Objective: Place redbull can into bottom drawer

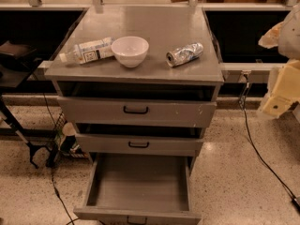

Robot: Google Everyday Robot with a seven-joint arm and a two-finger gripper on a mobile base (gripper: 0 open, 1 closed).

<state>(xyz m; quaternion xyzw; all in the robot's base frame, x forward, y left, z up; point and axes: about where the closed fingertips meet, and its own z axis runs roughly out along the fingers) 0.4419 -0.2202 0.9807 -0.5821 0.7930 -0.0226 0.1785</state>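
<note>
The redbull can lies on its side on the right of the grey cabinet top, round end facing front-left. The bottom drawer is pulled out and its flat grey floor is bare. The two upper drawers are slightly open. My gripper is the cream-coloured part at the right edge of the camera view, off to the right of the cabinet, above the level of its top and well apart from the can.
A white bowl stands upright at the middle of the top, left of the can. A white plastic bottle lies on its side left of the bowl. Cables run over the speckled floor on both sides. A black stand is at the left.
</note>
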